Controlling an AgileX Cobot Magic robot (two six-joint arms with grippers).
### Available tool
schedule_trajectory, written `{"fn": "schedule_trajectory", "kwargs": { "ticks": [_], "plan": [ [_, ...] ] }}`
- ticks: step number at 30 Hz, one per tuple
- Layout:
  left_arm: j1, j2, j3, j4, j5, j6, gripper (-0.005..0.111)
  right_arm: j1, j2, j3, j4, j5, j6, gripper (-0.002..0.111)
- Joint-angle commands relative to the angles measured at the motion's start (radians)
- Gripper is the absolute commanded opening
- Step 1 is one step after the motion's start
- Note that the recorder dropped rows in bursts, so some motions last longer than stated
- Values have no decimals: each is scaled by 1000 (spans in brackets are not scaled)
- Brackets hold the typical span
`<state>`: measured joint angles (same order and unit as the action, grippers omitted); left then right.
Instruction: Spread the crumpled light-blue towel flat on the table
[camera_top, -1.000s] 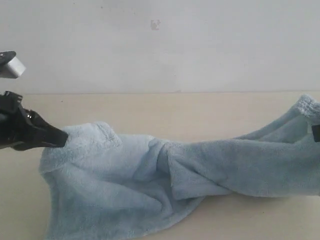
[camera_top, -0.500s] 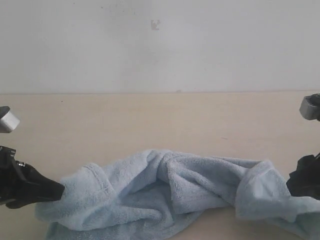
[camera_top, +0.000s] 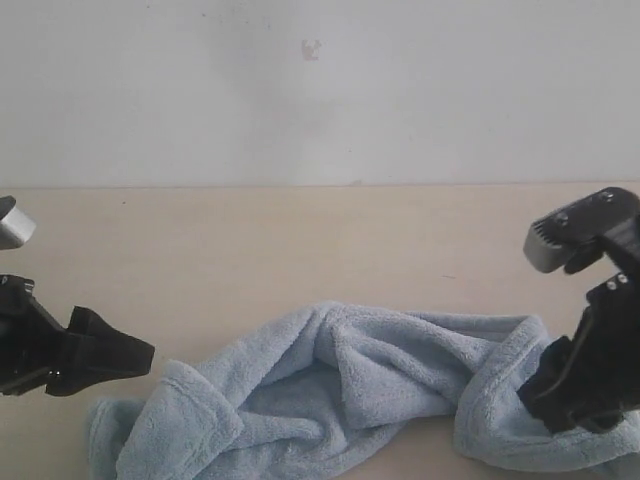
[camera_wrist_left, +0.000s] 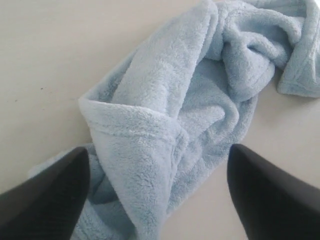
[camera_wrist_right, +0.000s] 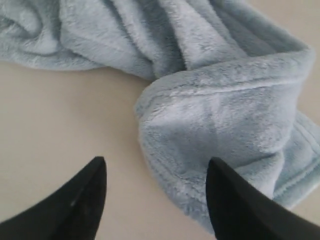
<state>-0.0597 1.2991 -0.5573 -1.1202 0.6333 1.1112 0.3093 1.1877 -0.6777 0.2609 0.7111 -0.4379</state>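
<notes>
Both hands empty. Left hand (camera_wrist_left: 157, 197) has its jaws wide apart, poised over the towel's (camera_top: 340, 390) left end. Right hand (camera_wrist_right: 155, 200) is also spread, over the right end. Neither is gripping any cloth.

The towel lies on the table (camera_top: 300, 240) between the two hands, bunched into a long, ropy heap. The middle is twisted and each end is doubled back on itself. Nowhere near flat.

Risks as I see them:

- Left end: the wrist view shows a thick fold between the fingers (camera_wrist_left: 47, 200). If I close here I expect to pinch two or more layers, and a pull would only tighten the fold, not open it. I need a single hemmed corner and cannot pick one out on this side.
- Right end: a hem line shows on the folded flap, but the corner is tucked under. A grab mid-flap would drag the flap sideways.
- Middle twist: if the two ends are pulled apart unmatched, I judge the twist locks into a rope.
- The pile looks deep and soft. A shallow pinch may slip out under tension.
- The towel's near edge runs out of the exterior view, so I cannot tell how close it sits to the table's edge. A careless drag might send it over.
- If I come down too low, the fingertips could scrape the table.
</notes>
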Motion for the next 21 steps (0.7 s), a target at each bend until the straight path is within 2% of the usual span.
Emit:
{"fn": "schedule_trajectory", "kwargs": {
  "ticks": [1, 5, 8, 14, 21],
  "plan": [
    [-42, 0, 5, -16, 10, 24, 72, 117, 46, 2, -84, -34, -13, 55],
    [-61, 0, 5, -5, -4, 24, 72, 220, 114, 2, -288, -53, 54, 55],
    [-61, 0, 5, -5, -13, 24, 72, 251, 174, 2, -395, -51, 151, 55],
    [-61, 0, 5, -7, -16, 24, 72, 306, 270, 2, -435, -133, 207, 55],
    [-61, 0, 5, -9, -33, 24, 72, 311, 375, -2, -563, -179, 314, 55]
  ]
}}
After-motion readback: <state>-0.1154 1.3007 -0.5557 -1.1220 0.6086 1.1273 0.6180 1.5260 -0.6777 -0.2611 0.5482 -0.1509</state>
